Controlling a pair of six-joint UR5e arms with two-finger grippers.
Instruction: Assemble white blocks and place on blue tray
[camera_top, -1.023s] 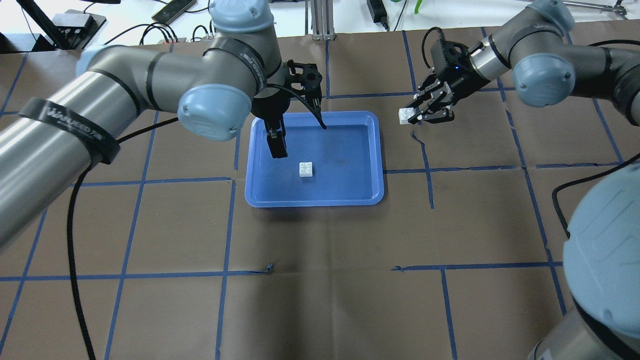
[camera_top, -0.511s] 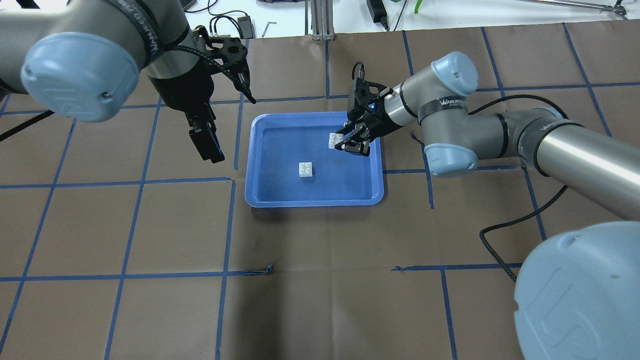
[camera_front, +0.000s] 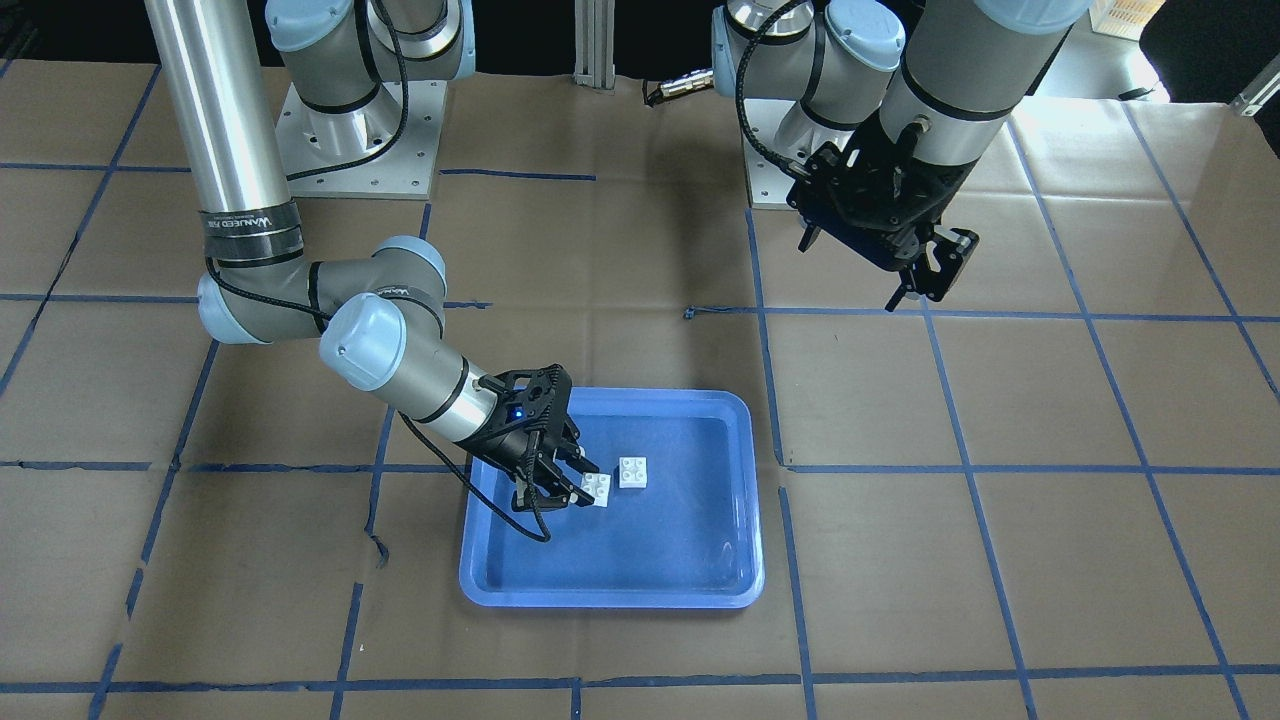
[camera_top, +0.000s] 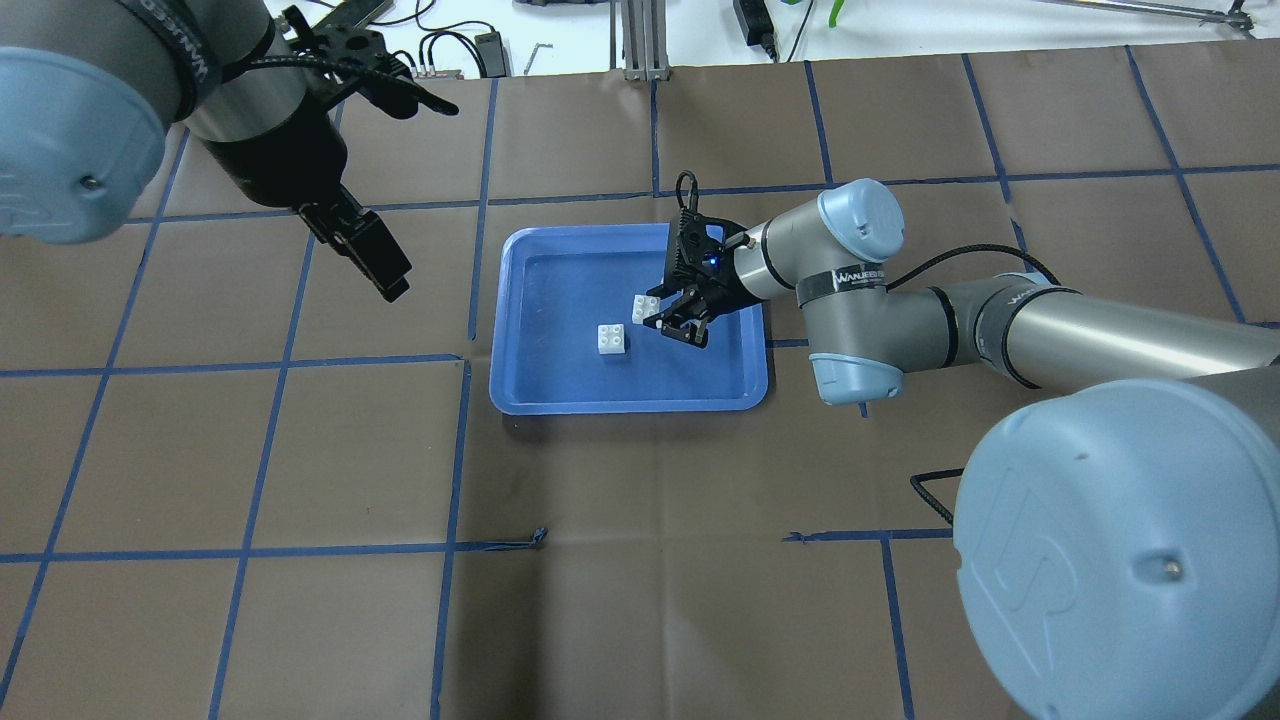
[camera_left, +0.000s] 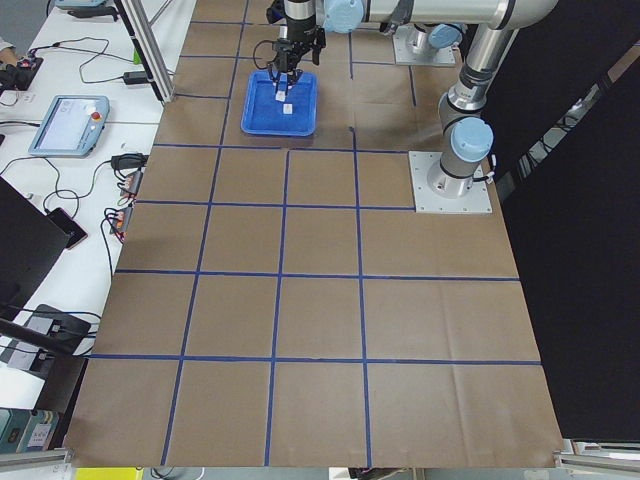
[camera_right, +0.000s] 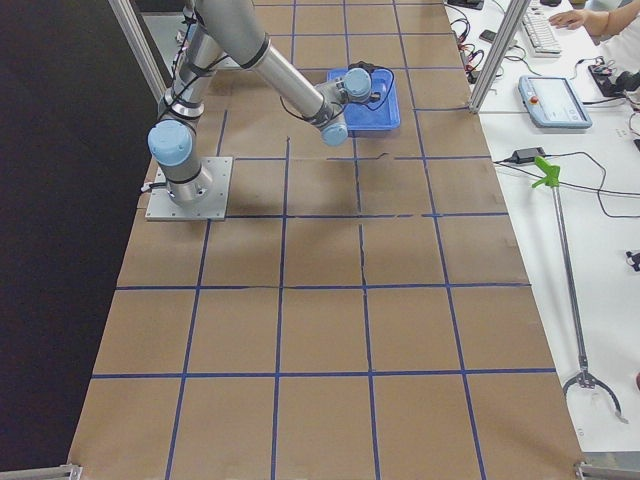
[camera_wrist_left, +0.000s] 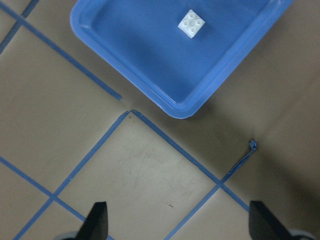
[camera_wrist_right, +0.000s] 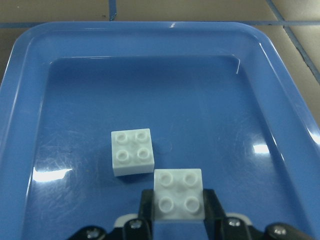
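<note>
The blue tray lies mid-table; it also shows in the front view, the left wrist view and the right wrist view. One white block sits studs up on the tray floor; it shows as well in the front view, the left wrist view and the right wrist view. My right gripper is shut on the second white block, held just right of the first one. My left gripper is open and empty, raised left of the tray.
Brown paper with blue tape lines covers the table. Cables and devices lie beyond the table's far edge. The right arm's forearm reaches across the table's right half.
My right gripper has carried its white block from right of the tray over the tray, down beside the resting block. My left gripper has pulled away from the tray to the left.
</note>
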